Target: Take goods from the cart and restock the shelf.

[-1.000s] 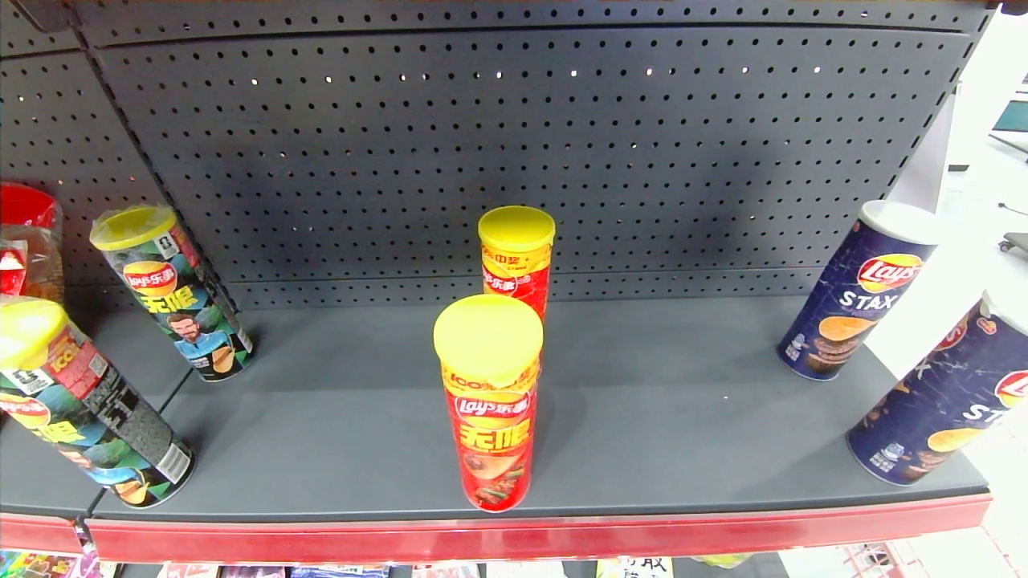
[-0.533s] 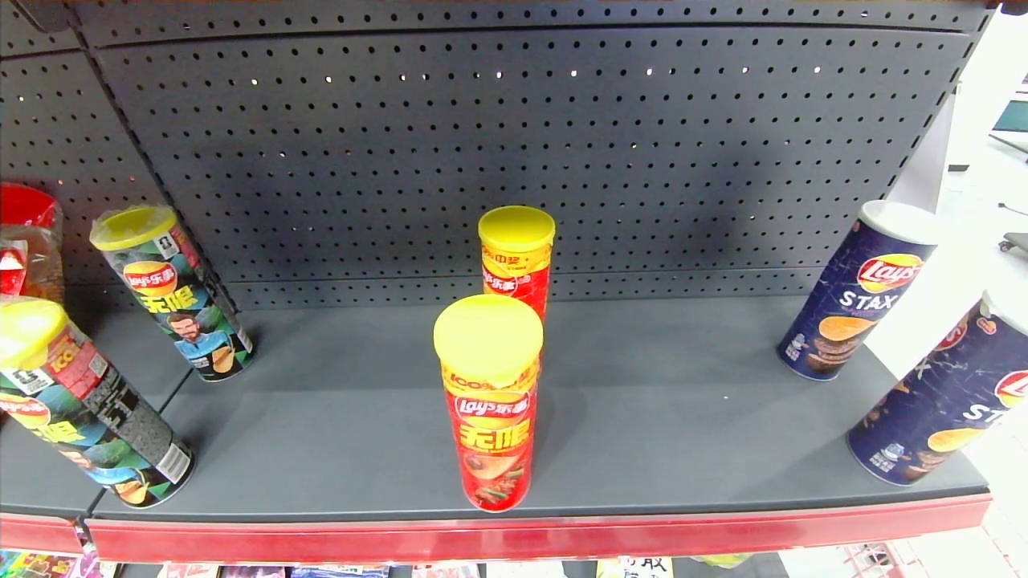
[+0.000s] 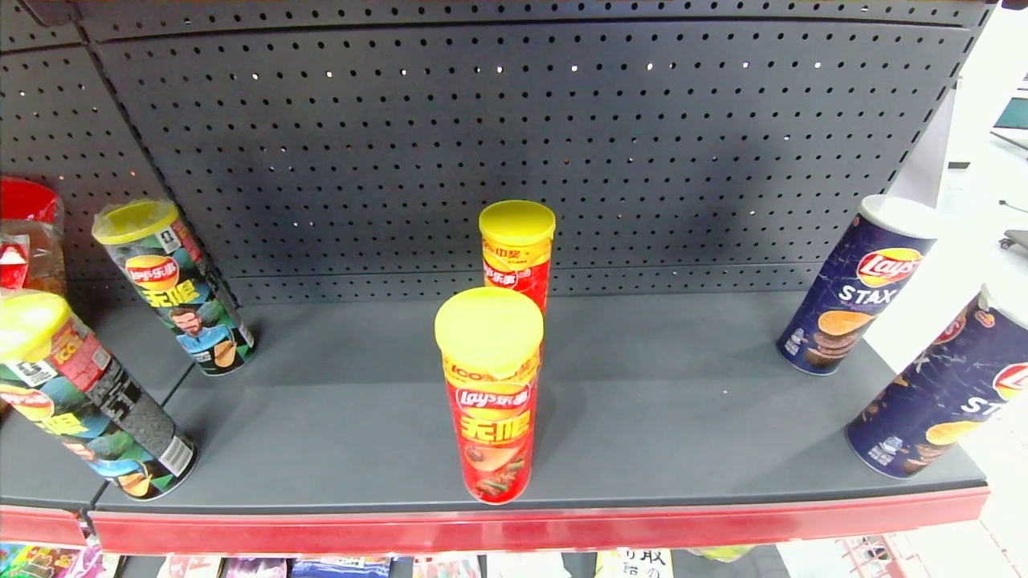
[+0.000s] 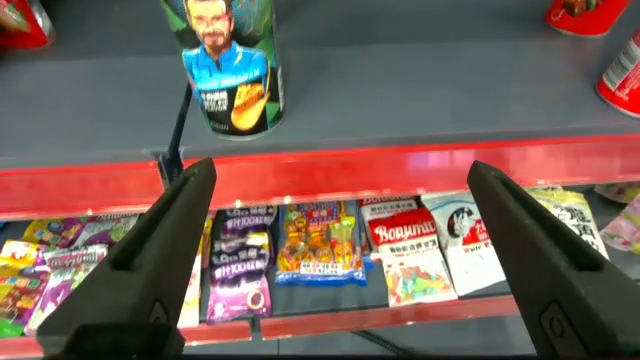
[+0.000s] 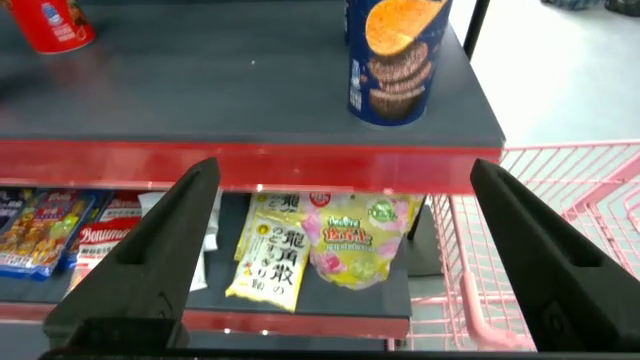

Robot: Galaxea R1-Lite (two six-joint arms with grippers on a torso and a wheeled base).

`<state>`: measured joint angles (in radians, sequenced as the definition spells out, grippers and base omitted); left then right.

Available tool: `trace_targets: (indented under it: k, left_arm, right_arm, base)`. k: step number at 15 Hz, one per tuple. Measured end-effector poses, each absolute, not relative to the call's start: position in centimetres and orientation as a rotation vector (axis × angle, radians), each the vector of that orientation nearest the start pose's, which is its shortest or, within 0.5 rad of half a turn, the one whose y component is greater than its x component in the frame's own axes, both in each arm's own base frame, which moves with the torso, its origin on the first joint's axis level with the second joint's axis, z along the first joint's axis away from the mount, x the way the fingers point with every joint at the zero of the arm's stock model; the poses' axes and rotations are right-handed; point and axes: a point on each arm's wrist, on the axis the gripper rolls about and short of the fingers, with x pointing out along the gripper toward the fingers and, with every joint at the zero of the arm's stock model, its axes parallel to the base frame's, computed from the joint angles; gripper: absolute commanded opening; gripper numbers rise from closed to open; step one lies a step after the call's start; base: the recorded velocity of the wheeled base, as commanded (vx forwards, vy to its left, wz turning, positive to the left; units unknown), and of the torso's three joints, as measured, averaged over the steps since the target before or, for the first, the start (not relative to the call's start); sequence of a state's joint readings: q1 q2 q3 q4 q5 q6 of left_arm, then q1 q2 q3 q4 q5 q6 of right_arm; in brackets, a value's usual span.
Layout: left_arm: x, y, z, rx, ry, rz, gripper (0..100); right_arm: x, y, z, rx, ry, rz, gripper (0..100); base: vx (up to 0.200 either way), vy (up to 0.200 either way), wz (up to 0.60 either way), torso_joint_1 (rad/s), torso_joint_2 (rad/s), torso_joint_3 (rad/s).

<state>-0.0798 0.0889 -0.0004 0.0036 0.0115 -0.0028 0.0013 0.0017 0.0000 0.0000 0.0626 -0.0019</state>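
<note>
Grey shelf board held upright red cans at twelve o'clock. Left pincer and right pincer both hung spread and empty before its red edge. Pink cart stood low at four o'clock, nearer the right arm, I judged; its goods were hidden.

Light falling even from above, right edge blowing out.
Broad soft shadows are lying across the pegboard, w/ pinpricks of light coming thru its holes (upper rows mostly). The shelf deck is reading matte, no glare; the white wall at right is washing out. Wide-angle lens is bowing the red front strip & tipping the edge cans outward.
</note>
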Motion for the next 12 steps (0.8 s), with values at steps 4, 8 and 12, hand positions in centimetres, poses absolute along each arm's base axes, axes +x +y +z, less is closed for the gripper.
trace_targets:
  k: [4, 8, 12]
  left_arm:
    - [-1.60, 0.15, 7.70, 0.001, 0.092, -0.068, 100]
    - [-1.59, 0.15, 7.68, 0.002, 0.093, -0.068, 100]
    - [-1.57, 0.15, 7.68, 0.002, 0.097, -0.070, 100]
  right_arm:
    - [-2.27, 0.14, 7.56, -0.001, 0.001, 0.063, 100]
    - [-2.27, 0.14, 7.55, 0.000, 0.002, 0.063, 100]
    - [-2.27, 0.14, 7.56, 0.000, 0.001, 0.063, 100]
  base:
    - [0.000, 0.000, 0.00, 0.000, 0.00, 0.000]
    - [0.000, 0.000, 0.00, 0.000, 0.00, 0.000]
    - [0.000, 0.000, 0.00, 0.000, 0.00, 0.000]
